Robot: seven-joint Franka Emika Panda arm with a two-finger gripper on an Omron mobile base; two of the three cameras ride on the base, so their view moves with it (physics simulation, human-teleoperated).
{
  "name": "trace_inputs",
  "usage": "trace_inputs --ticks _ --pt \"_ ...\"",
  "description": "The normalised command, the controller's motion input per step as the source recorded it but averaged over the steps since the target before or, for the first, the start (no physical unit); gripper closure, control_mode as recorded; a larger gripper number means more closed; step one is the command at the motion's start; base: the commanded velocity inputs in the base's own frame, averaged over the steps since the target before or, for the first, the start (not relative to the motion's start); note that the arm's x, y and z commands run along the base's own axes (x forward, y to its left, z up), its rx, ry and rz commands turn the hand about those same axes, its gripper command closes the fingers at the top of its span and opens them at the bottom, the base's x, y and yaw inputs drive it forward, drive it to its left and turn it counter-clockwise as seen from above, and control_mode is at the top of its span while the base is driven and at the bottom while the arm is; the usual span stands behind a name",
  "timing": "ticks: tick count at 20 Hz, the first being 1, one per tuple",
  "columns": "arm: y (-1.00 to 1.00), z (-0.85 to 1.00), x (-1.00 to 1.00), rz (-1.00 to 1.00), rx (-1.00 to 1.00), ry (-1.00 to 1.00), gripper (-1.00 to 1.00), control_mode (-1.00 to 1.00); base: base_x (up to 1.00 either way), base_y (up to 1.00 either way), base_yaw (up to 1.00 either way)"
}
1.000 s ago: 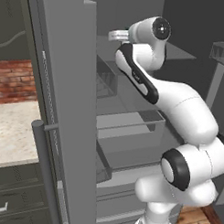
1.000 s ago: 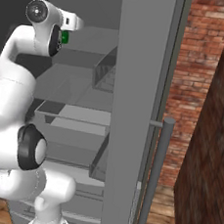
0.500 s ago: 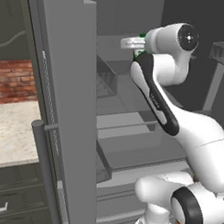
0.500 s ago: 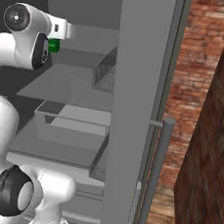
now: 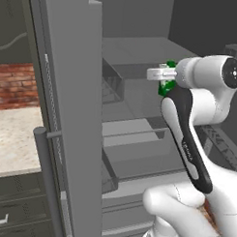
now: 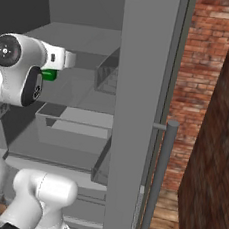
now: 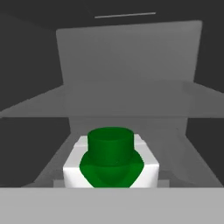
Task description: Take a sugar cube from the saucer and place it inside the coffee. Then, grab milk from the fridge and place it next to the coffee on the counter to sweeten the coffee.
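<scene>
Swinging rightward since a second ago, the white arm's claw point(image 5: 166, 82) is pinching the small green-and-white milk carton point(image 7: 110, 164), drawing it from the tall grey fridge point(image 6: 139, 89) toward the desk.

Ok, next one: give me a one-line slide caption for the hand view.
Hand view: the milk, green cap toward the camera, is held close ahead in front of the open grey fridge.

Matt grey fridge point(image 5: 73, 90) with smooth, flat-looking panels and a round bar handle point(image 6: 154, 186). Speckled beige stone table point(image 5: 13, 136). Rough red brick wall point(image 6: 199, 71). Smooth green-and-white milk point(image 7: 110, 164) carton, slightly glossy.
</scene>
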Motion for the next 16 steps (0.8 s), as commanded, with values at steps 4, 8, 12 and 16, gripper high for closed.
trace_inputs --ticks 4,8,12,16 --pt "-0.06 -0.56 -0.32 0.0 0.0 0.07 1.0 -1.0 0.0 0.0 0.0" --pt "0.0 -0.54 -0.19 0.0 -0.01 0.09 1.0 -1.0 0.0 0.0 0.0" --pt "0.0 0.0 0.0 0.0 0.0 0.0 1.0 1.0 -0.81 0.0 0.02" --pt "0.0 0.0 0.0 0.0 0.0 0.0 1.0 1.0 -0.99 0.07 0.19"
